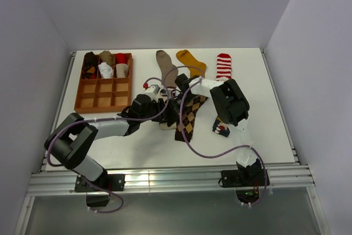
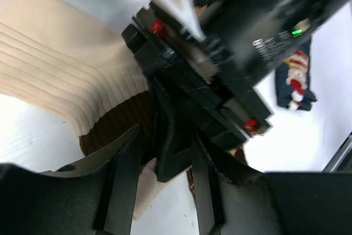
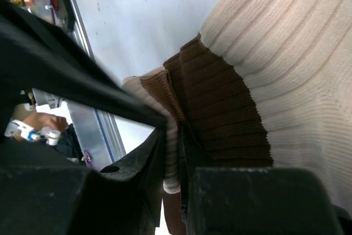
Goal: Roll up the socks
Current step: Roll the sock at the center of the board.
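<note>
My right gripper (image 3: 177, 136) is shut on the edge of the cream-and-brown sock (image 3: 286, 53), pinching it where the brown cuff (image 3: 220, 108) folds. My left gripper (image 2: 165, 191) stands open around the right gripper's fingertips, with the same sock (image 2: 55, 81) just beyond. In the top view both grippers, left (image 1: 164, 106) and right (image 1: 175, 102), meet mid-table over this sock (image 1: 165, 125). The argyle socks (image 1: 190, 116) lie beside them and the navy cartoon sock (image 1: 221, 127) to their right. Taupe (image 1: 165, 67), mustard (image 1: 191, 60) and red-white striped (image 1: 223, 65) socks lie at the back.
A wooden grid tray (image 1: 104, 100) sits at the back left, with rolled socks in its top row. Purple cables loop from both arms over the near table. The right arm's elbow (image 1: 230, 103) hangs above the navy sock. White walls enclose the table.
</note>
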You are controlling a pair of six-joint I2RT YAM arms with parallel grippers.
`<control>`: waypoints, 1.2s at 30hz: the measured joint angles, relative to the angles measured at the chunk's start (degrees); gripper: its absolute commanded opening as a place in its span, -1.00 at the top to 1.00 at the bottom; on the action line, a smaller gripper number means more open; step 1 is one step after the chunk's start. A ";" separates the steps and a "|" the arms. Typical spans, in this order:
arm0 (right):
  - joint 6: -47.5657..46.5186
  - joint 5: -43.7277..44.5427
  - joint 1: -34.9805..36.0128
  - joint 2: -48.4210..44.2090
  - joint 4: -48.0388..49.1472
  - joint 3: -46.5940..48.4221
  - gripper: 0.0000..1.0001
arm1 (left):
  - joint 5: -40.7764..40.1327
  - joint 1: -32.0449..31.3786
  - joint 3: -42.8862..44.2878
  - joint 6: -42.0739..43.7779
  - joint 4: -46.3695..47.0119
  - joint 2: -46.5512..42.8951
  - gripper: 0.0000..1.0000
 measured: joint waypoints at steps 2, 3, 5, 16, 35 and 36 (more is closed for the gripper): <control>0.00 0.15 -0.09 0.15 -0.22 0.07 0.95 | 1.42 -0.02 0.00 -0.24 2.23 2.67 0.16; 0.17 0.13 -0.22 0.33 -0.68 0.07 0.94 | 2.32 0.13 0.00 -0.50 3.54 3.56 0.17; 0.37 -0.24 -0.92 0.52 -1.27 0.07 0.94 | 2.95 0.13 0.00 -1.14 6.08 4.94 0.21; 0.42 0.00 -1.73 0.52 -2.12 0.02 0.94 | 2.60 0.09 -4.98 -7.26 17.59 7.45 0.23; 1.29 0.83 -2.62 0.52 -2.56 0.04 0.95 | 1.40 -0.42 -4.98 -8.02 12.37 7.02 0.35; 1.38 0.96 -2.82 0.52 -2.56 0.07 0.95 | 1.44 -0.46 -4.48 -8.04 11.98 7.30 0.38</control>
